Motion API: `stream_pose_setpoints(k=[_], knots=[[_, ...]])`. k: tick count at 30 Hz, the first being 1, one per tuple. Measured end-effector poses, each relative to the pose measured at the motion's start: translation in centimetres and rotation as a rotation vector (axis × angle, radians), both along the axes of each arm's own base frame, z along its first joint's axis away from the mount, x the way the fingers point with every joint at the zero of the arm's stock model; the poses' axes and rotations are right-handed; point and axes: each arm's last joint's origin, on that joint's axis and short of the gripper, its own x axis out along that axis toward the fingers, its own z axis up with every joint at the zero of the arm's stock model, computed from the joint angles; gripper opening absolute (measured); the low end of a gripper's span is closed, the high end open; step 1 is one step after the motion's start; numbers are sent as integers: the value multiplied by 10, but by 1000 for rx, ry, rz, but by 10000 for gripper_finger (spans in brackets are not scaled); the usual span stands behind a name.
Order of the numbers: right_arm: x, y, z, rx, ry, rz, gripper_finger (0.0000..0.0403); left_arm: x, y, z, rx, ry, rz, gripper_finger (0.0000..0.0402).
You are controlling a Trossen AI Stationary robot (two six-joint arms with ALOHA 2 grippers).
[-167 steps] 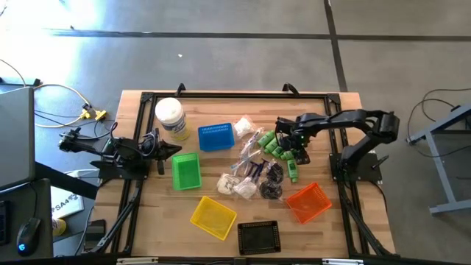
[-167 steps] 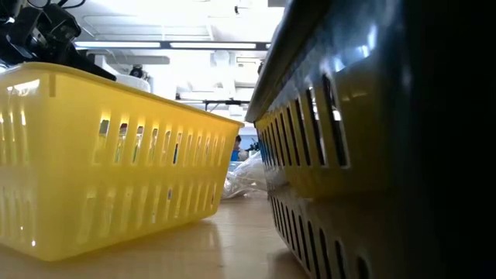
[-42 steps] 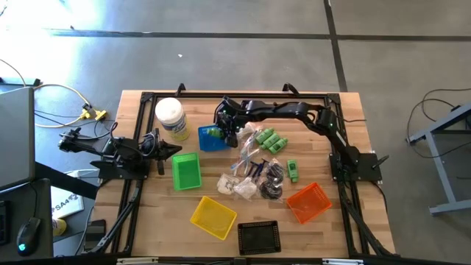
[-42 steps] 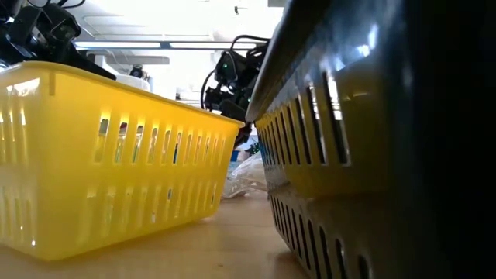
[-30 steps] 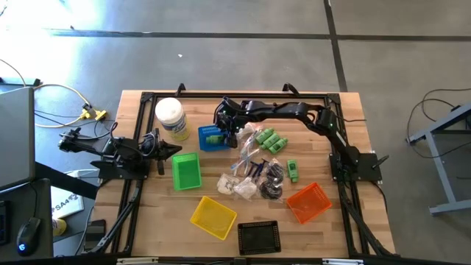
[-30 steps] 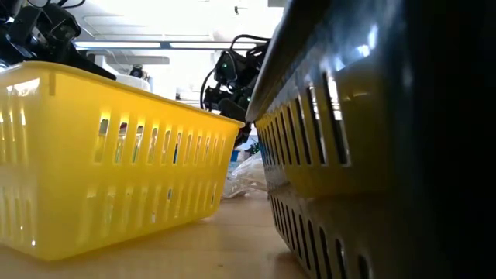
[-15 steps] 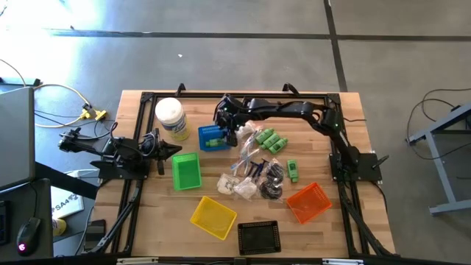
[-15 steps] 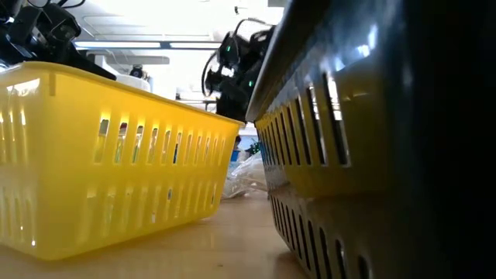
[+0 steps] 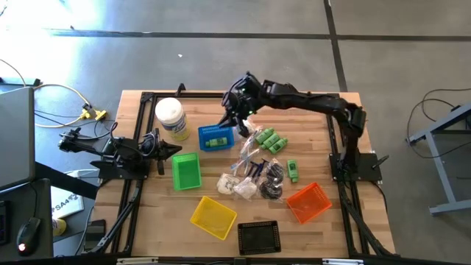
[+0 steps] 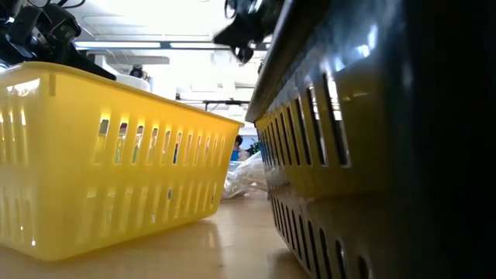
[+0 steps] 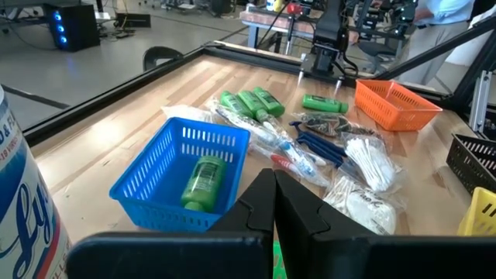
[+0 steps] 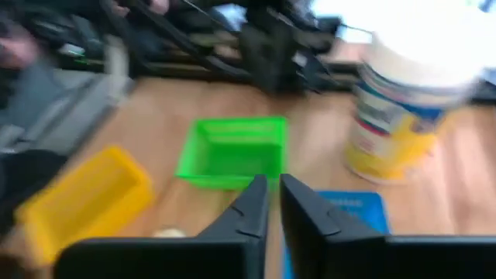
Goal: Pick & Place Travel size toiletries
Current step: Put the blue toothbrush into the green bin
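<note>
One green bottle point(image 11: 203, 181) lay on its side inside the blue basket point(image 11: 152, 187), alone in it. Just beside the basket, three more green bottles point(image 9: 270, 140) lay in a cluster, and a single one point(image 9: 293, 171) sat apart, nearer the orange basket point(image 9: 308, 202). Between them spread the clear sachets with sticks point(image 11: 273, 146), the white packets point(image 11: 364, 159) and the small dark pieces point(image 9: 273, 182), all loose on the wooden worktop point(image 9: 324, 143).

The worktop was pale plank wood edged by a black frame. A green basket point(image 9: 185, 170), a yellow basket point(image 9: 213, 217) and a black basket point(image 9: 258, 237) stood on it, with a big white-lidded jar point(image 9: 170, 118) just beside the blue basket. Around it lay grey concrete floor; the left wrist view showed an open hall with other benches and equipment behind.

The right gripper point(image 9: 234, 105) hung above the far edge of the blue basket, its fingers point(image 12: 248, 208) nearly closed with only a thin gap, holding nothing. The left gripper point(image 9: 168, 150) waited at the worktop's left edge beside the green basket, its fingers point(image 11: 302, 217) pressed together and empty.
</note>
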Motion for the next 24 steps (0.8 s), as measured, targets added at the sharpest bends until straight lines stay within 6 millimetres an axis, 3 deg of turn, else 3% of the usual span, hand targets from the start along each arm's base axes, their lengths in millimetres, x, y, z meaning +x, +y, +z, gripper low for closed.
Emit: stream_pose_setpoints(k=[13,18,24], knots=[[-37,10,57,79,-190,208,3,0,0,0,0,0,0,0],[-39,1,75,127,-308,232,3,0,0,0,0,0,0,0],[-62,-19,94,127,-365,201,3,0,0,0,0,0,0,0]])
